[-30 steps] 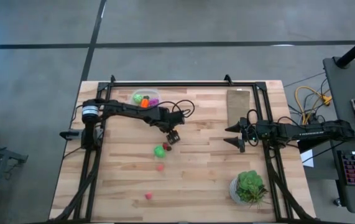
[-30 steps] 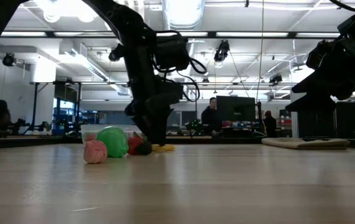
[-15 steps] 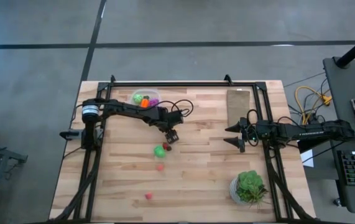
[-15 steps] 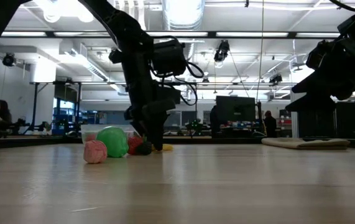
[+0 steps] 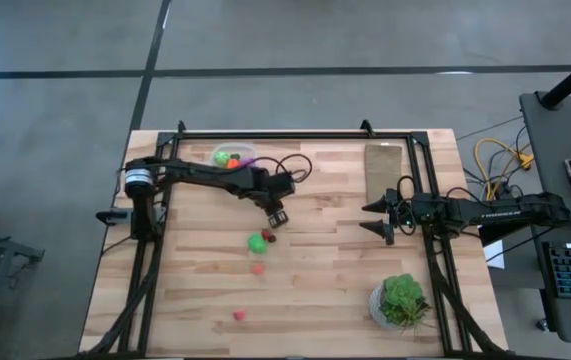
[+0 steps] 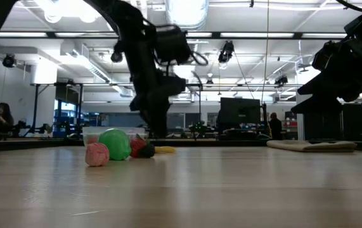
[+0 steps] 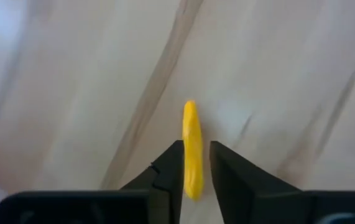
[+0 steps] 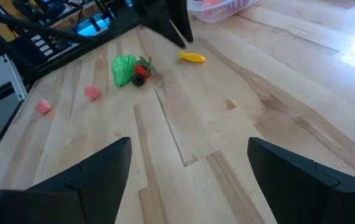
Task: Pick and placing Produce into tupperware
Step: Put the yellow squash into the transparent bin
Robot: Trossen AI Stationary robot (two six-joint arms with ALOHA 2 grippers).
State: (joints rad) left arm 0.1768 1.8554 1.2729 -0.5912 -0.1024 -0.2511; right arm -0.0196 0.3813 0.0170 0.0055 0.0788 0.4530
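Jaws of the left gripper (image 5: pixel 277 217) are pressed almost together, with only a thin slit between them, and they pinch nothing. In the left wrist view the yellow bit (image 7: pixel 191 146) shows through this slit, but the low view shows it lying flat on the desk (image 5: pixel 325 290), with the jaws raised above it.

Just beside it lie a green ball (image 5: pixel 256 241) and a small dark red piece (image 5: pixel 268 235), touching each other. Two pink pieces (image 5: pixel 257 268) (image 5: pixel 237 314) lie apart from them, nearer the front edge.

The tupperware (image 5: pixel 233 157) stands near the far edge of the desk, close to the left arm. Inside it are a green piece, an orange piece and a purple one. In the right wrist view it is cut off by the picture's edge.

Jaws of the right gripper (image 5: pixel 373 218) are spread wide and empty, above the right side of the desk. Near that arm lie a folded tan cloth (image 5: pixel 384 170) and a potted plant (image 5: pixel 402 300).
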